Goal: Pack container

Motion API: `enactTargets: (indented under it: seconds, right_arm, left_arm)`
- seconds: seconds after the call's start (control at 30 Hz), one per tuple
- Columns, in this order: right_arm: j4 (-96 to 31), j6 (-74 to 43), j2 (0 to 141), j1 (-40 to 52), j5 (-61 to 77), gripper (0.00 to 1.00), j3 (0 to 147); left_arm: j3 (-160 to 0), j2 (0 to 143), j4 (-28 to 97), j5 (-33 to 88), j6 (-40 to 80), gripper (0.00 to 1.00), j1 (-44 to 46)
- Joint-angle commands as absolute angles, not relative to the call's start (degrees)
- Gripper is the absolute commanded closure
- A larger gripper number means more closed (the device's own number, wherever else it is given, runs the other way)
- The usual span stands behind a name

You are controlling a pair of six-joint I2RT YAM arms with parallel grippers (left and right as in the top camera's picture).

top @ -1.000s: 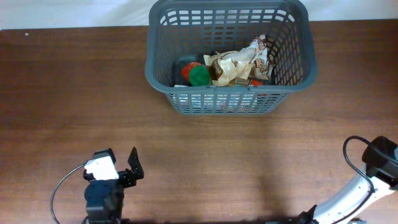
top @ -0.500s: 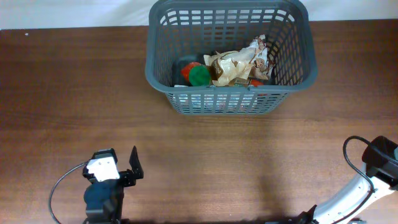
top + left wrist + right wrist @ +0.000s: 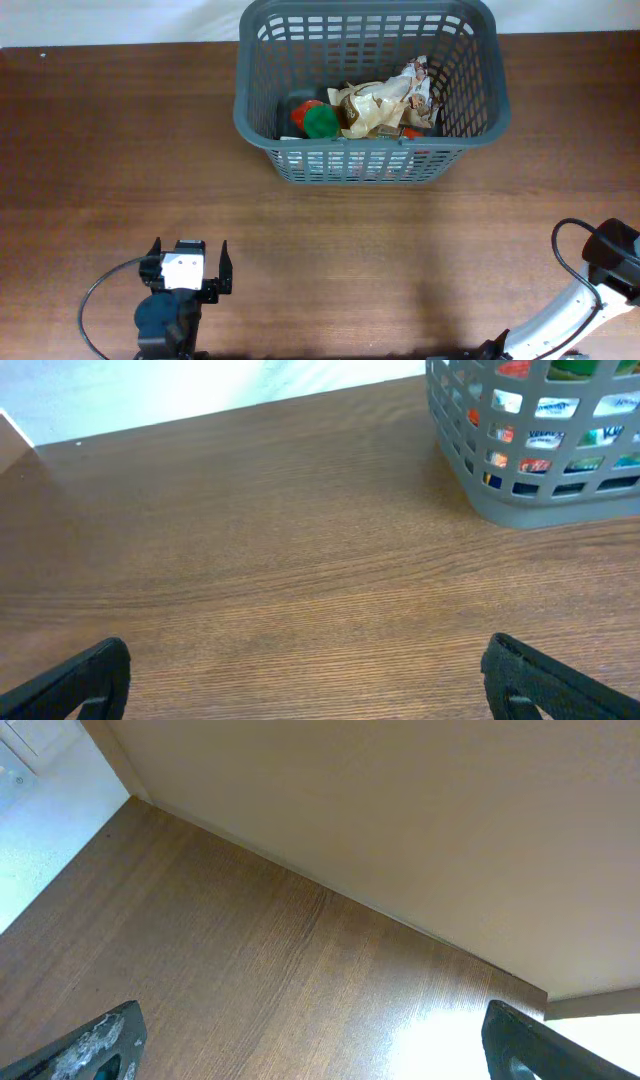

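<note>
Container [image 3: 360,166] sat at the far side of the table [image 3: 120,150] with a green lid [image 3: 321,121] and crumpled wrappers [image 3: 378,105] inside, and I saw the left gripper [image 3: 188,250] at the near edge, well apart from it, fingers spread wide and empty, the right gripper [image 3: 310,1035] likewise spread, gripping nothing.

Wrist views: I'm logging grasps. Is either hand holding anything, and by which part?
Nothing is held; the left hand and right hand are open and empty.
</note>
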State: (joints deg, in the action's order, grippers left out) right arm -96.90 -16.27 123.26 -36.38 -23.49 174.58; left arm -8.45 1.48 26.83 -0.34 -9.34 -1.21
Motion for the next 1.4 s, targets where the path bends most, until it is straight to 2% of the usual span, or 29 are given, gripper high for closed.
enactTargets:
  seconds: [0.0,1.37]
  right_arm:
    - [-96.73,-16.60,123.15,-36.40,-23.55,0.01,174.52]
    - [-96.73,-16.60,123.81,-35.18,-23.57,0.01,174.52]
  left_arm:
    - [-7.68,0.86,26.55,0.69,-11.29,0.01,-1.56]
    - [-7.68,0.89,26.57,0.71,-11.27,0.01,-1.56]
